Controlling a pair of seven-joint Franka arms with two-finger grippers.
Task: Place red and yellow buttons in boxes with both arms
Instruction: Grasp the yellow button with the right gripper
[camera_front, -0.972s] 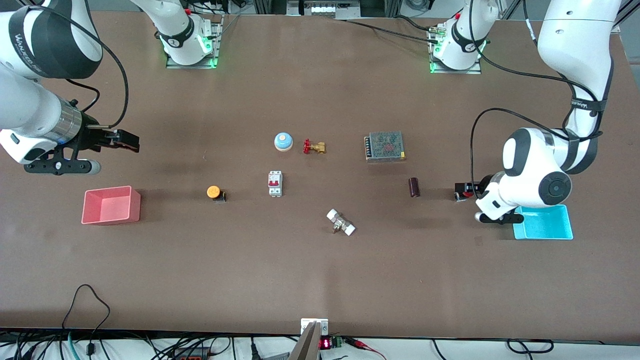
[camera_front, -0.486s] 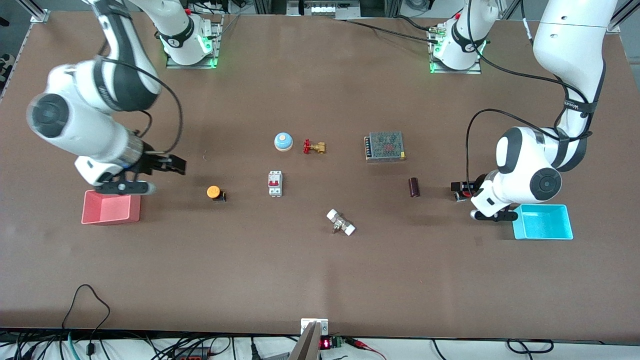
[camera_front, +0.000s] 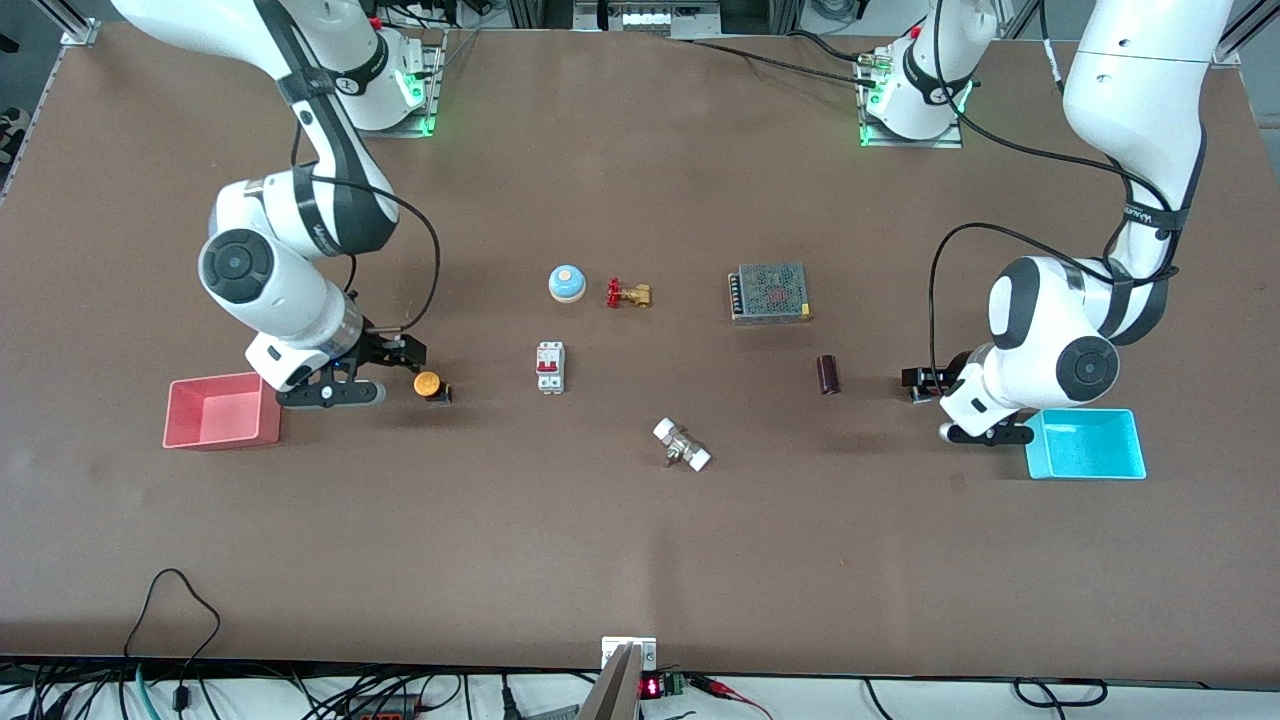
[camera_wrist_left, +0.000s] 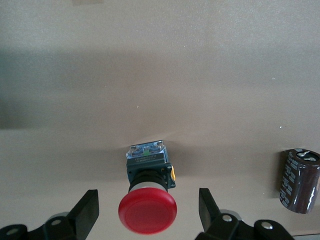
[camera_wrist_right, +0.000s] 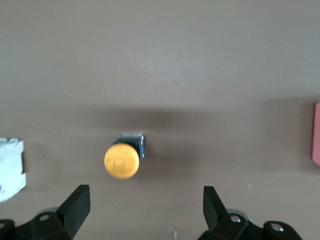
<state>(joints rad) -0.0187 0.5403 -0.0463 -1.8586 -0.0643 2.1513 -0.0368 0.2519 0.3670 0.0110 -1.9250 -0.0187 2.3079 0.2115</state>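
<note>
At the left of the front view sits the pink-red open plastic bin (camera_front: 222, 410), with nothing seen in it. Just beside it toward the middle hangs the right gripper (camera_front: 392, 352), its fingers spread wide and holding nothing. The small orange-yellow mushroom-capped push-button (camera_front: 428, 383) lies on the table close under those fingers; in the right wrist view the same button (camera_wrist_right: 122, 160) shows in the lower middle of the frame, between the two fingers but not yet touched.

At the right of the front view the left gripper (camera_front: 922, 380) is low at the table, beside the cyan open plastic bin (camera_front: 1086, 443). Its wrist view shows the red mushroom-capped push-button (camera_wrist_left: 147, 211) at the bottom centre, between wide-open fingers — no contact visible.

Both buttons look light, rigid and small. The round caps are likely slippery — the squarish black bodies beneath offer flatter sides for a firmer pinch.
</note>
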